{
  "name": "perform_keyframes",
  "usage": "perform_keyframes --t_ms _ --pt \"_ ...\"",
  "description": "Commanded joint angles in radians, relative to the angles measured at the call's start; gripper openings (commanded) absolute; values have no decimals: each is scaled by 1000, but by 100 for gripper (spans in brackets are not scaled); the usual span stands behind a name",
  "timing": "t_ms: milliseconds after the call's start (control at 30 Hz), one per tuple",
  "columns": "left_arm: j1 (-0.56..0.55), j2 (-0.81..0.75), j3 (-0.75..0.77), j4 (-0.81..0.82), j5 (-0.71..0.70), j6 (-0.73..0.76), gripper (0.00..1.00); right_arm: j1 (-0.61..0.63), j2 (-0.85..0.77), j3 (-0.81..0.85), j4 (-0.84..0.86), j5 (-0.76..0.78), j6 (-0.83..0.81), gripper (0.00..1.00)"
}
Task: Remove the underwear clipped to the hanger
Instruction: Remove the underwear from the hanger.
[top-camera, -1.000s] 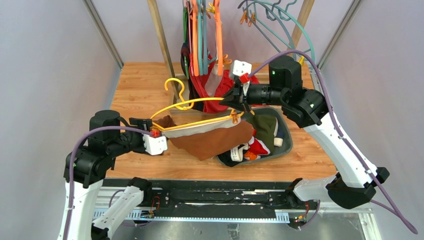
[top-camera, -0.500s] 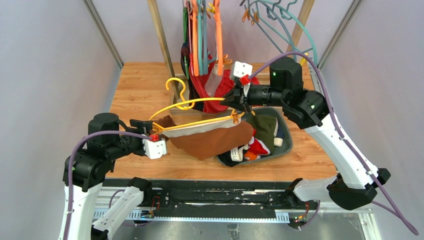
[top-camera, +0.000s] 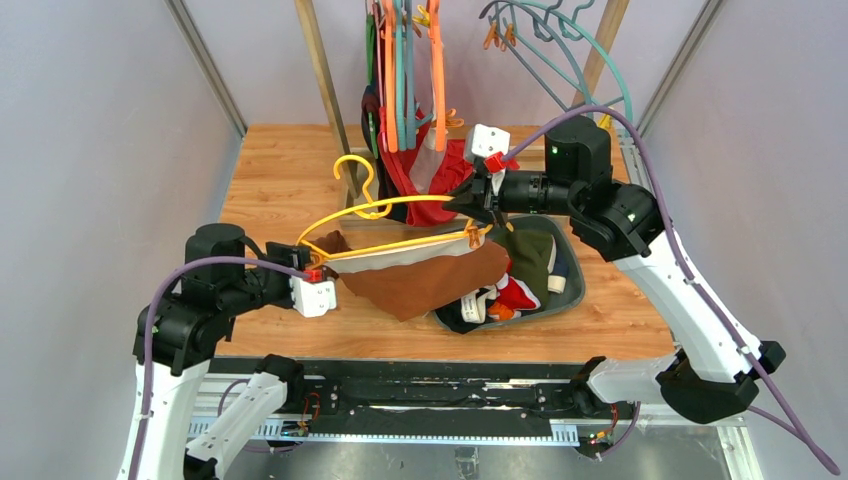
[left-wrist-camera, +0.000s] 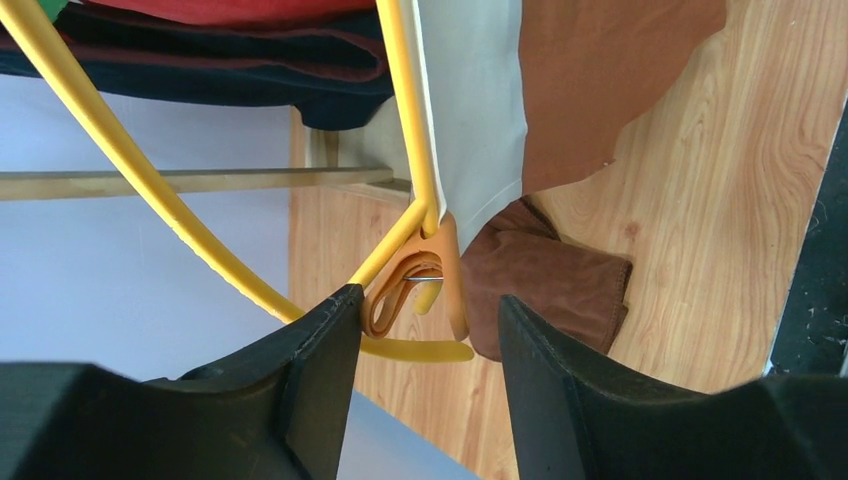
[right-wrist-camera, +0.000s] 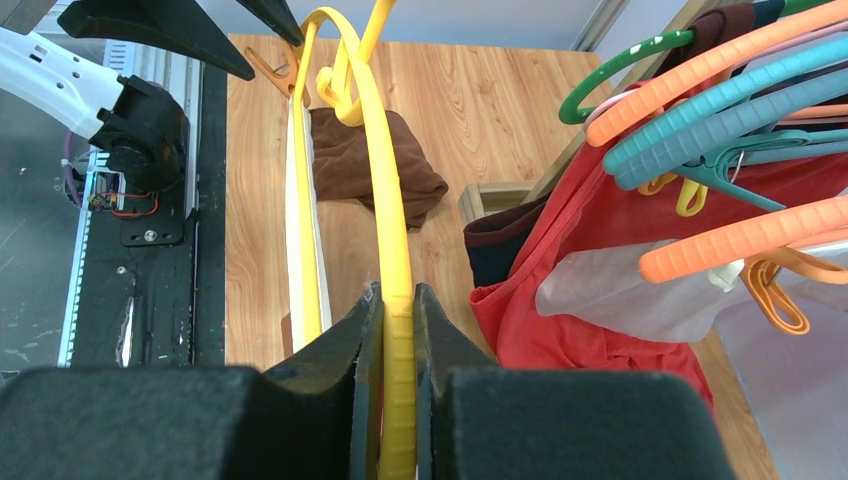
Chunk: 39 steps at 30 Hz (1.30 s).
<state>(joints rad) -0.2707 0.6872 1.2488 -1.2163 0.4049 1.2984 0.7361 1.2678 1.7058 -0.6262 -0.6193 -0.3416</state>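
The left wrist cam catches what the overhead can't: left fingers (left-wrist-camera: 338, 312) spread either side of the orange clip (left-wrist-camera: 447, 272) at the waistband corner of the brown underwear (top-camera: 420, 285). The right wrist cam shows the right fingers (right-wrist-camera: 366, 322) pinching the yellow hanger (right-wrist-camera: 388, 215). From overhead both arms reach inward, with the hanger over the bench (top-camera: 270, 170) and the briefs hanging from it.

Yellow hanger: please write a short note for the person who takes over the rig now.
Right gripper: shut on the yellow hanger, holding it above the table.
Left gripper: open, jaws either side of the clip at its end.
Brown underwear hangs from the hanger by its white waistband.
Done: other garments lie in the grey bin.
To do: release the clips, free the brown underwear.
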Motion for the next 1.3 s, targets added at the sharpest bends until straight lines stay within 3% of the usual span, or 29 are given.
perform_keyframes --t_ms 0,267,567,733,767,1000,1267 --pt "-3 6 -4 33 27 0 56 13 -25 -12 44 -1 -6 1" --pt "-3 3 -14 50 35 -5 46 13 -25 -24 54 -24 3 1" --pt "-4 -14 -32 50 36 -10 25 13 -25 -22 60 -31 9 1" --pt "-4 -20 -41 50 37 -10 22 13 -22 -25 63 -29 7 1" --pt "-4 -22 -41 50 36 -10 24 13 -22 -26 63 -28 7 1" --pt "-4 -29 4 48 36 -49 67 13 -36 -59 65 4 -21 1" --pt "-3 -35 43 49 118 -136 93 13 -77 -116 66 64 -82 0"
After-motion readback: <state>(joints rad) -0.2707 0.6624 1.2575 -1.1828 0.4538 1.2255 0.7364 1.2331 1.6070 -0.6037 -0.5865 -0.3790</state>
